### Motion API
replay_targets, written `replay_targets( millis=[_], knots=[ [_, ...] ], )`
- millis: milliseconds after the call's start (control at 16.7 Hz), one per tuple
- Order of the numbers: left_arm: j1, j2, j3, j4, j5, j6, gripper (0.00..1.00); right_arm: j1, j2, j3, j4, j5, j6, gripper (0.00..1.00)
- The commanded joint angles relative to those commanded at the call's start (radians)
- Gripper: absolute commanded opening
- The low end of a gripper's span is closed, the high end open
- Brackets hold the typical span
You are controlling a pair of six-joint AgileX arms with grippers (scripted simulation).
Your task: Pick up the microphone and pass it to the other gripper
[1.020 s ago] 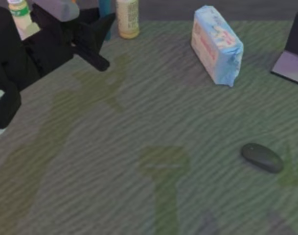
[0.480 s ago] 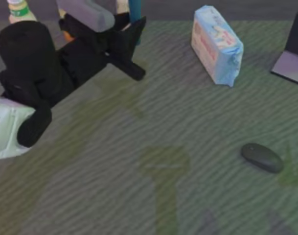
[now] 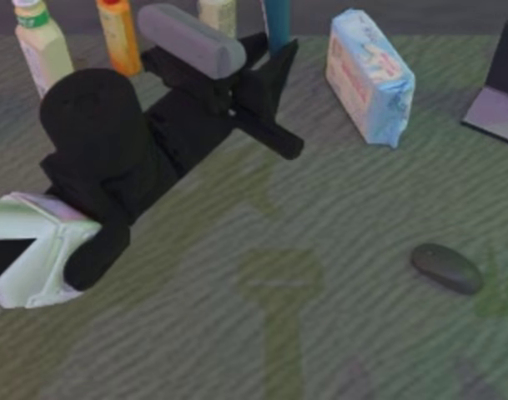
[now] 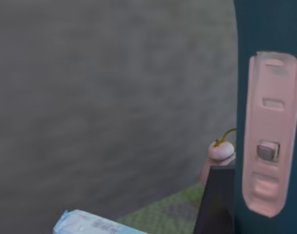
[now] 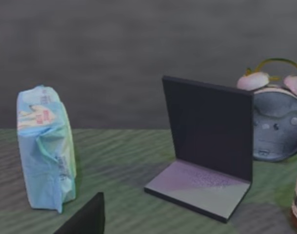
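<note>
Beside the tissue pack (image 3: 369, 75), the left gripper (image 3: 279, 79), pinching the microphone (image 3: 277, 21), has swung rightward with it, so handover nears; right gripper unseen.

Simulated tabletop; green cloth (image 3: 362, 333); laptop (image 5: 207, 146); bottles (image 3: 120, 37)

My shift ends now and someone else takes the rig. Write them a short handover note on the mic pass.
Left gripper: shut on the microphone, held upright near the table's far edge, left of the blue wipes pack.
Right gripper: outside the top view; only a dark fingertip shows in its wrist view.
Done: mic picked up.
Left: bring the grippers together, hand over, release.
</note>
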Motion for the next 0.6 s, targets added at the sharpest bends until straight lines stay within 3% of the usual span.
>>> replay_targets(
  millis=[600],
  knots=[
    [0.0,0.0,0.0,0.0,0.0,0.0,0.0,0.006,0.013,0.011,0.007,-0.007,-0.001,1.0]
  ],
)
